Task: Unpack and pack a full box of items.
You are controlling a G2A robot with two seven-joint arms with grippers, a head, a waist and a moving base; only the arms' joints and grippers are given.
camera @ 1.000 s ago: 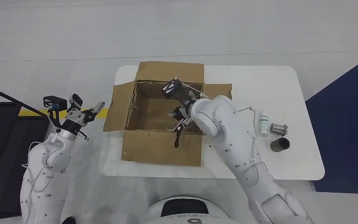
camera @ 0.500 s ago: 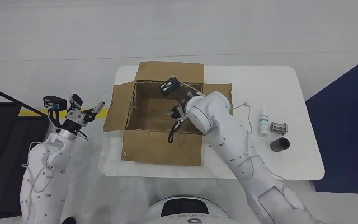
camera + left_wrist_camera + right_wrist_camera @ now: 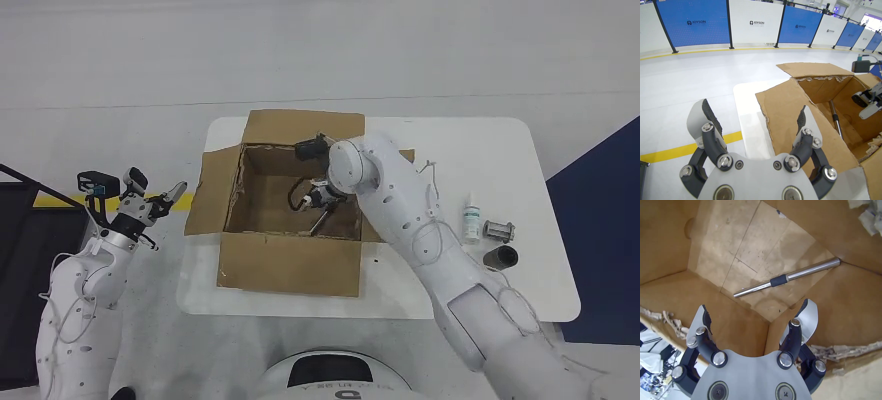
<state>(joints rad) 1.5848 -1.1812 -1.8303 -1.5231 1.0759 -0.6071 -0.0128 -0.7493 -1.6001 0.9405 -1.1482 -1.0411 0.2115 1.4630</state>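
An open cardboard box [image 3: 290, 265] stands on the left half of the white table [image 3: 480, 150]. A shiny metal rod [image 3: 787, 277] with a black collar lies flat on the box floor, one end against a wall; the left wrist view shows this rod [image 3: 836, 119] too. My right gripper [image 3: 755, 305] hangs open and empty inside the box above the rod, and it is the gripper [image 3: 316, 196] in the box in the top view. My left gripper [image 3: 755, 117] is open and empty off the table's left side, the gripper [image 3: 152, 203] near the box's left flap.
On the table right of the box stand a white bottle [image 3: 471, 218], a small metal cylinder [image 3: 498, 230] and a dark cylinder [image 3: 500, 258]. The box flaps [image 3: 205, 195] are folded outward with torn edges. Barrier panels [image 3: 696, 24] line the floor beyond.
My right gripper was open near the box's front wall; now it is lower and still open, above the rod on the box floor. My left arm has not moved.
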